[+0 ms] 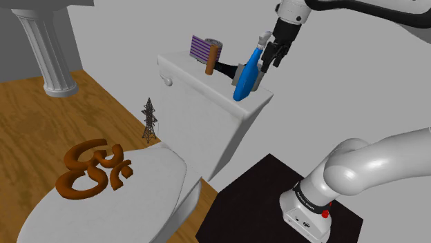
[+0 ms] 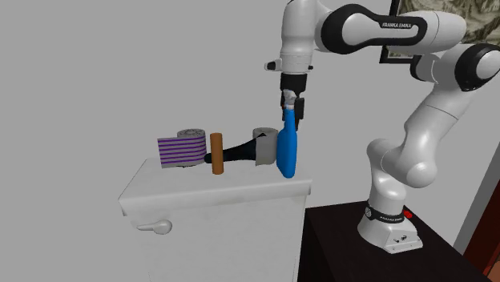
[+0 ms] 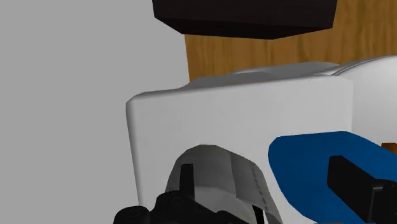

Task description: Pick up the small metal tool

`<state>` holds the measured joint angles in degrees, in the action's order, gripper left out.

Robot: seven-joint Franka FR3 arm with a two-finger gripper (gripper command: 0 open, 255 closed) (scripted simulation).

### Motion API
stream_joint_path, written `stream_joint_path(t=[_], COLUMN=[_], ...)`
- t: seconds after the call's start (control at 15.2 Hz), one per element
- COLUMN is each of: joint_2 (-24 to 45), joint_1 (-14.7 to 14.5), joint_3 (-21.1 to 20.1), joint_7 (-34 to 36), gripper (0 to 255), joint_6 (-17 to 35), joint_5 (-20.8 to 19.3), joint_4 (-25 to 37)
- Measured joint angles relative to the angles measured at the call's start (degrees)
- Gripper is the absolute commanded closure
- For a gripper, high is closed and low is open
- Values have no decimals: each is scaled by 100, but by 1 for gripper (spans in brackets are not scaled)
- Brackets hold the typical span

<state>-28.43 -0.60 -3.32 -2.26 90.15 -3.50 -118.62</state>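
Grey walls and a wood floor surround a white toilet, and my work is on its cistern lid [image 2: 200, 188]. The small metal tool [image 2: 263, 146], a black tapered thing, lies there near the middle of the second exterior view, just left of a grey paper roll and a tall blue bottle [image 2: 288, 152]. My gripper [image 2: 293, 106] hangs right beside the bottle's top with the jaws released and nothing between them gripped. In the wrist view the grey roll sits by one finger and the blue bottle by the other. I judge the bottle to be the hazard: I should shift toward the tool until it alone lies between my fingers, then descend and close across its slim handle. By the tool's thin end stand a brown cylinder [image 2: 217, 154] and a purple striped block [image 2: 181, 150].
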Motion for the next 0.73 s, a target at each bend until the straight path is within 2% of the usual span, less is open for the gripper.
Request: stream_joint_path(t=[0.46,0.73], joint_2=[1739,2822], joint_1=[38,37], joint_3=[-106,-138], joint_7=[259,379], gripper=[0,0], joint_6=[85,-102], joint_5=[-8,-47], joint_4=[1428,2569])
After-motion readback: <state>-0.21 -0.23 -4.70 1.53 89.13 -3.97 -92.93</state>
